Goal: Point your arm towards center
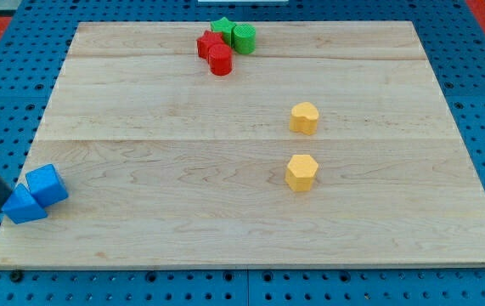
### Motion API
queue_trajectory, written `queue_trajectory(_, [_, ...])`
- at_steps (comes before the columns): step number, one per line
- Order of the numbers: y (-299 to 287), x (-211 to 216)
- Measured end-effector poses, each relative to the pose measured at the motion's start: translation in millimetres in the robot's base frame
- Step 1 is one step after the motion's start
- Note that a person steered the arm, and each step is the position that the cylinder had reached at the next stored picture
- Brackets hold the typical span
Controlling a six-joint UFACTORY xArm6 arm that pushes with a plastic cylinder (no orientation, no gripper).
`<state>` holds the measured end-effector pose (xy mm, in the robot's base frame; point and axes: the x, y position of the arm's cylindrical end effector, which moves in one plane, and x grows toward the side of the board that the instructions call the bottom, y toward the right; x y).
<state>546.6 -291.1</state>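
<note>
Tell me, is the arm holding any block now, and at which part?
Nothing is held. My tip only touches, or nearly touches, the left side of the blue blocks at the board's lower left corner.

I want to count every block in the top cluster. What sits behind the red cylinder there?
Behind the red cylinder sits a second red block, touching it, then a green star-like block and a green cylinder. Their hidden lower parts cannot be seen.

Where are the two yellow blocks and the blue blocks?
Upper yellow block (304, 117): camera view, on its top face.
Lower yellow block (301, 172): camera view, on its top face.
Blue blocks (45, 184): camera view, on the right one's front face.
</note>
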Motion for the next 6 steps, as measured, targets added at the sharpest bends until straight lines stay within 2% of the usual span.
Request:
queue_trajectory(1, [10.1, 0.0])
queue_trajectory(3, [2.4, -43.1])
queue_trajectory(4, [80.5, -90.5])
queue_trajectory(5, [182.9, -97.5])
queue_trajectory(6, [255.8, -119.1])
